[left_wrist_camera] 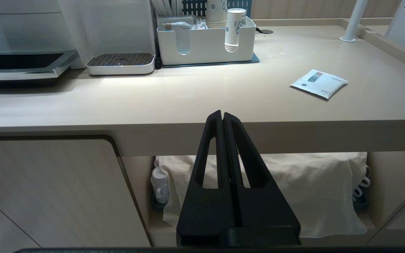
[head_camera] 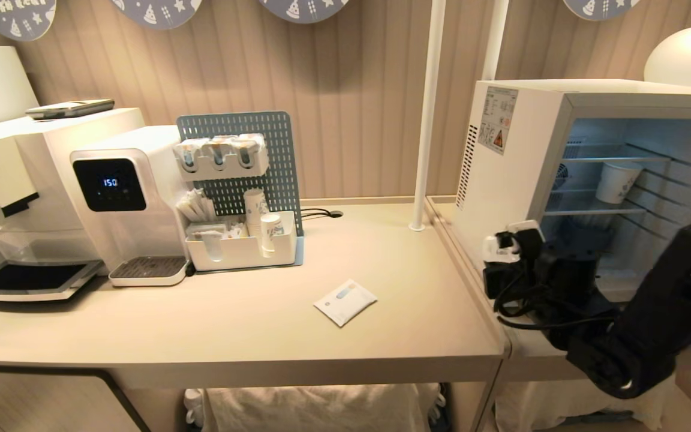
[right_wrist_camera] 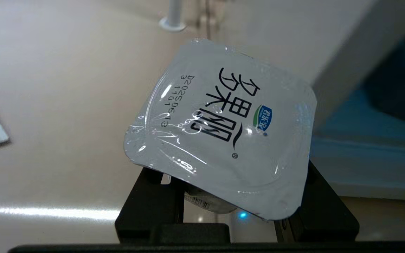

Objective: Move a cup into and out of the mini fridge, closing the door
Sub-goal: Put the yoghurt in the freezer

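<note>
The cup [right_wrist_camera: 220,130] sits tilted in your right gripper [right_wrist_camera: 236,196], fingers pinching its body under the lid so it clears the mini fridge [head_camera: 585,174], open at 3 o'clock. Left gripper [left_wrist_camera: 222,117] idles low, fingers pressed together

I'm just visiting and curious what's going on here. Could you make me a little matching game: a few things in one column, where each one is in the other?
Things:
1. cup
2. paper cup
3. flat packet
4. left gripper

Places:
A. lying on the counter
B. parked, shut, below the counter's front edge
C. on a wire shelf inside the mini fridge
D. held between the right gripper's fingers

Pairs: 1-D, 2-C, 3-A, 4-B
</note>
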You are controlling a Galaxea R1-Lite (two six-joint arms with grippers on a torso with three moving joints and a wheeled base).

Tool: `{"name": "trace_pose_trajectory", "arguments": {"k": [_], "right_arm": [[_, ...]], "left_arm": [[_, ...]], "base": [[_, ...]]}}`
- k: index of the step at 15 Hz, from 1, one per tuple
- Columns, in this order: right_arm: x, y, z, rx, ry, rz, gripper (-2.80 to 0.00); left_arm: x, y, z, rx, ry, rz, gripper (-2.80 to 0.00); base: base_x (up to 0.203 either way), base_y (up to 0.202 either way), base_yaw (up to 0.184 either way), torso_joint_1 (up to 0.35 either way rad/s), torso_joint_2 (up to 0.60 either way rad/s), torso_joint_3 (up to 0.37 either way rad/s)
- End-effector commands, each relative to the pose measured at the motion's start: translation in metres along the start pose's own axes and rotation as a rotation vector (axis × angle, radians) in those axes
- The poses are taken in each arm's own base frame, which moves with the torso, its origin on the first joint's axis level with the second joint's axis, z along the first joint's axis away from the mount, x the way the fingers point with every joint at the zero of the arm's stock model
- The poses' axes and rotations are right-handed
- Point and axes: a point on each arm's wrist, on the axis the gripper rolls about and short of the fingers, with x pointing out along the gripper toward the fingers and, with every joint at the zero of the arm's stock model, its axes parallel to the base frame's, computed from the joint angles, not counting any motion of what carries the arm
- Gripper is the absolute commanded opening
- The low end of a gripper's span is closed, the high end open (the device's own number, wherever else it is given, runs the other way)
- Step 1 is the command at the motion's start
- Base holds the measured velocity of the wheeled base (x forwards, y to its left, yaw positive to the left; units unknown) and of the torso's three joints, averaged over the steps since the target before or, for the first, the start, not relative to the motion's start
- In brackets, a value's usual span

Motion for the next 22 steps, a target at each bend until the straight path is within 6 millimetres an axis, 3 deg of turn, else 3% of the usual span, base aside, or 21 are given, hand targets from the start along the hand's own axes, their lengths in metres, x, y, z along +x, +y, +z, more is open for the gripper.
{"name": "trace_pose_trajectory", "arguments": {"k": [1, 5, 8, 11, 14, 16, 17, 19, 22], "right_arm": [[-0.045, -0.029, 0.051, 0.058, -0.145, -0.092, -2.80], [-0.143, -0.081, 0.096, 0.132, -0.279, -0.346, -2.80], [-0.228, -0.123, 0.105, 0.193, -0.334, -0.490, -2.80], [-0.312, -0.152, 0.085, 0.192, -0.327, -0.619, -2.80], [-0.372, -0.152, 0.043, 0.165, -0.305, -0.659, -2.80], [-0.390, -0.143, 0.012, 0.155, -0.331, -0.602, -2.80], [-0.391, -0.137, -0.001, 0.142, -0.381, -0.468, -2.80], [-0.373, -0.125, -0.024, 0.149, -0.408, -0.240, -2.80], [-0.346, -0.110, -0.060, 0.147, -0.330, -0.075, -2.80]], "left_arm": [[0.000, 0.000, 0.000, 0.001, 0.000, 0.000, -2.80], [0.000, 0.000, 0.000, 0.000, 0.000, 0.000, -2.80], [0.000, 0.000, 0.000, 0.000, 0.000, 0.000, -2.80], [0.000, 0.000, 0.000, 0.000, 0.000, 0.000, -2.80], [0.000, 0.000, 0.000, -0.002, 0.000, 0.000, -2.80], [0.000, 0.000, 0.000, -0.002, -0.002, 0.000, -2.80], [0.000, 0.000, 0.000, -0.002, -0.002, 0.000, -2.80], [0.000, 0.000, 0.000, -0.002, -0.001, 0.000, -2.80], [0.000, 0.000, 0.000, -0.002, -0.001, 0.000, -2.80]], "base": [[0.000, 0.000, 0.000, 0.000, 0.00, 0.000], [0.000, 0.000, 0.000, 0.000, 0.00, 0.000], [0.000, 0.000, 0.000, 0.000, 0.00, 0.000], [0.000, 0.000, 0.000, 0.000, 0.00, 0.000], [0.000, 0.000, 0.000, 0.000, 0.00, 0.000], [0.000, 0.000, 0.000, 0.000, 0.00, 0.000], [0.000, 0.000, 0.000, 0.000, 0.00, 0.000], [0.000, 0.000, 0.000, 0.000, 0.00, 0.000], [0.000, 0.000, 0.000, 0.000, 0.00, 0.000]]}}
